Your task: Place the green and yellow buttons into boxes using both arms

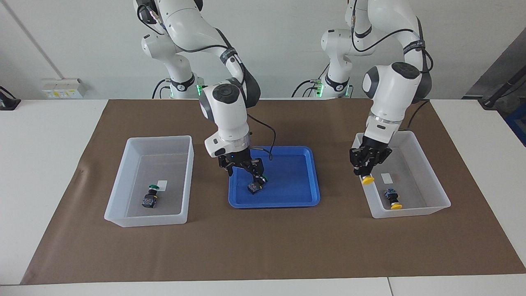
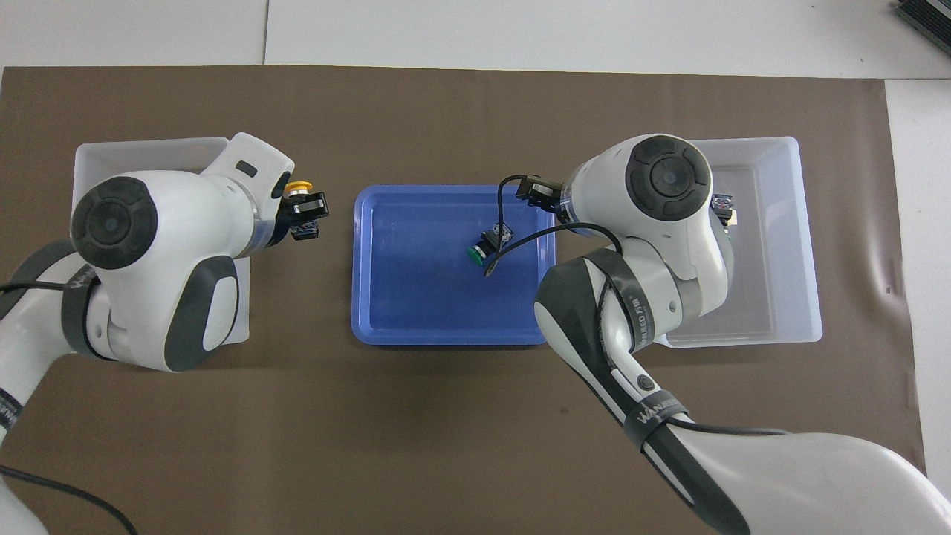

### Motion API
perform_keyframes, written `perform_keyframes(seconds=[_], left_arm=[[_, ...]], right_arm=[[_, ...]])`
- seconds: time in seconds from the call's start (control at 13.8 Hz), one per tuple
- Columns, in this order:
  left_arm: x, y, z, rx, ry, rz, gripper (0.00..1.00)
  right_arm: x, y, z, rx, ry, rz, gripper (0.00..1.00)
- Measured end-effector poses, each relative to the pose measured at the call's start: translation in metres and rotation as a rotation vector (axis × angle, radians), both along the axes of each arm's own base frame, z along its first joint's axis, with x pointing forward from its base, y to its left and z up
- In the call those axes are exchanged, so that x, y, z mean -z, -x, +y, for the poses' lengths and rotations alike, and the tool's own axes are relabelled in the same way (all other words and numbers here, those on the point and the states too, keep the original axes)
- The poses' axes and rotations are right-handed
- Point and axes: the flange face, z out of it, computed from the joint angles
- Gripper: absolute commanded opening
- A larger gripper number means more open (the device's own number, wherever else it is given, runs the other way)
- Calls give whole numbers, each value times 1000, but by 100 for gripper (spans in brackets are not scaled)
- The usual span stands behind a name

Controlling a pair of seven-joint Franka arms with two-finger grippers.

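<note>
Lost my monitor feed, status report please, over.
Left gripper shut on yellow button over box edge. Right gripper open over blue tray, above green button. Nothing in the way.

Right gripper [image 1: 243,168] crowds the blue tray [image 1: 306,197].

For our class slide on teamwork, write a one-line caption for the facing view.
Left hand carries a yellow button over its box while the open right hand hangs over the green button in the blue tray.

Place: we take this for a robotics lab.
Bench: we see a white table [image 1: 49,172] under a brown paper mat [image 1: 263,246].
Machines: we see two white jointed arms bolted there.
Backdrop: we see a bare pale wall [image 1: 279,37] with a wall socket strip [image 1: 61,88].
</note>
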Motion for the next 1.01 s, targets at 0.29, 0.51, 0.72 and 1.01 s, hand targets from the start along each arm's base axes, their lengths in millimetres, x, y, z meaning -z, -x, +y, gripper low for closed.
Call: perform_keyframes(seconds=[0.29, 0.51, 0.72, 1.01], left_arm=[[5, -8, 72, 51, -60, -23, 0], [27, -6, 109, 39, -82, -45, 0], [58, -9, 116, 73, -97, -17, 0], [88, -14, 128, 78, -106, -3, 0]], right_arm=[[26, 10, 27, -42, 4, 6, 100], [41, 9, 30, -47, 0, -3, 100], [60, 7, 32, -49, -5, -13, 77], [70, 8, 31, -50, 4, 1, 0]])
